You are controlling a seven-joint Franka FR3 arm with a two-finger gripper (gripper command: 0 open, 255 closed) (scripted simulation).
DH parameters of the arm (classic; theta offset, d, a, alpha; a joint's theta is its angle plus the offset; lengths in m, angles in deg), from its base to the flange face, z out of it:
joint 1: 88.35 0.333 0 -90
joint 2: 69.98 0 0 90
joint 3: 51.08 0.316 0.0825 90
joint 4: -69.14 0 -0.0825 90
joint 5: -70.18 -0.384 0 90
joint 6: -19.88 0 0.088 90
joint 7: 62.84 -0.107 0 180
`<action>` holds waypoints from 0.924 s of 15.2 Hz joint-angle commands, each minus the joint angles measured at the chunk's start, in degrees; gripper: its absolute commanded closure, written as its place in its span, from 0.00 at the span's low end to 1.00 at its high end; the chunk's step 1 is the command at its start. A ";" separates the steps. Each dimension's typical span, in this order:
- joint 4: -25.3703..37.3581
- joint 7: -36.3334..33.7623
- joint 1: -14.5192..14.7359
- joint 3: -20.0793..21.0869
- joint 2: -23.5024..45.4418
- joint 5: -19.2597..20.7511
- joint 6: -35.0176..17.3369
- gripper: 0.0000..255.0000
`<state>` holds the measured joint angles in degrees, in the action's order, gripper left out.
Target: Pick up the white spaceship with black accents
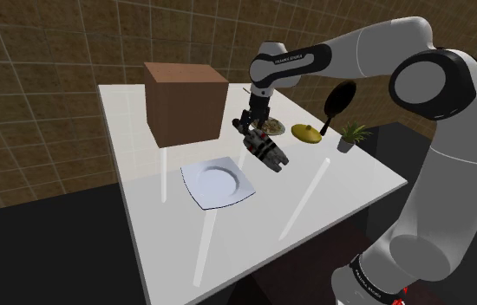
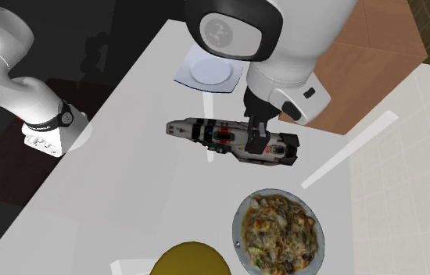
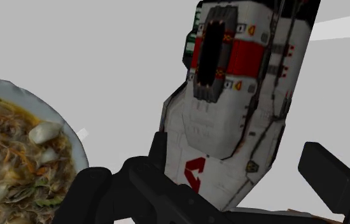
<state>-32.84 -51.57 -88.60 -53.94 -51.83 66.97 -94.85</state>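
The end effector (image 2: 255,139) is open across the narrow width of the spaceship (image 2: 206,131), one black finger beside each long flank, which is the only span slim enough for the fingers to straddle. The end effector sits toward the ship's blunt dark tail rather than its middle, so the long white nose reaches out well to one side. In the shoulder view, the hull lies on the counter under the end effector and only looks slanted. Nothing suggests the ship is already clear of the surface. In the wrist view the red band and dark slot of the hull run straight away from the fingers, so the ship lies square to the fingers, not skewed. A plate of noodles (image 2: 276,230) sits close beside the end effector, and an empty white plate (image 1: 218,184) lies a little further off on the opposite side. A straight rise looks safest, keeping the long nose away from both.
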 commanded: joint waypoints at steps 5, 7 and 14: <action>-0.17 0.00 0.01 0.01 0.01 -0.01 -0.22 1.00; -0.16 0.00 0.01 0.01 0.02 -0.01 -0.21 1.00; 1.50 -0.16 0.03 -0.02 -0.94 0.10 2.40 1.00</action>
<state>-31.98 -51.72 -88.56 -53.94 -52.61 67.05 -93.19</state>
